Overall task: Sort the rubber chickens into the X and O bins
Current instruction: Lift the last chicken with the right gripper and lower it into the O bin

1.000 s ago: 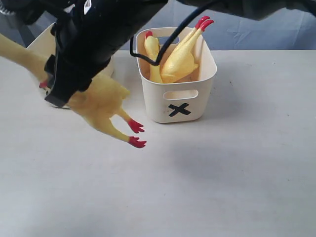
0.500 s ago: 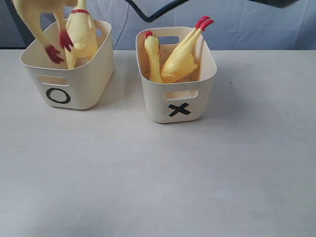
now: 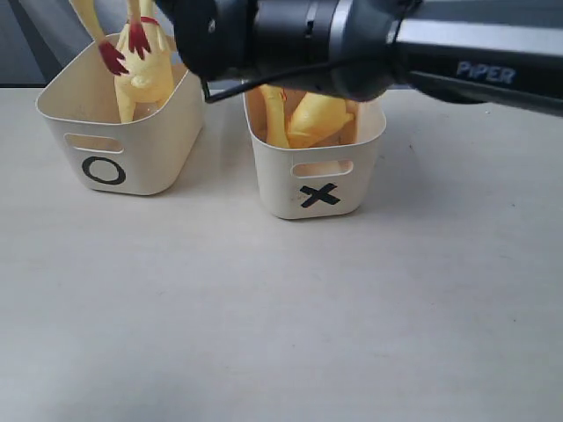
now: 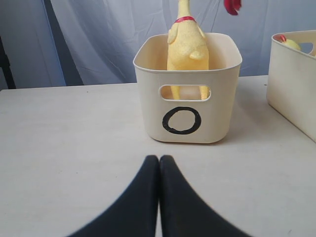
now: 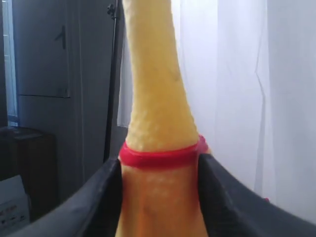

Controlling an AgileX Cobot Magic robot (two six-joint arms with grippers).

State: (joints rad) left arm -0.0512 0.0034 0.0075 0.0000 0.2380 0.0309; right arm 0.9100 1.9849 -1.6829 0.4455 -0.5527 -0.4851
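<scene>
One rubber chicken (image 5: 158, 98) hung by its neck from the right hand (image 5: 160, 170), which pinched it at the red collar. Its red feet (image 3: 113, 57) dangled over the O bin (image 3: 132, 154), where another chicken (image 3: 148, 77) stood. Two more (image 3: 308, 119) lay in the X bin (image 3: 321, 180) alongside on the worktop (image 3: 281, 334), and the left hand (image 4: 159, 170) was pressed together.

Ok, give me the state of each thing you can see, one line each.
O bin: upright, holding the standing chicken.
X bin: upright, chickens inside, partly hidden by the arm.
Standing chicken: in the O bin, neck up.
Held chicken: gripped at the neck, feet dangling over the O bin.
Right hand: shut on the held chicken.
Left hand: shut, empty.
</scene>
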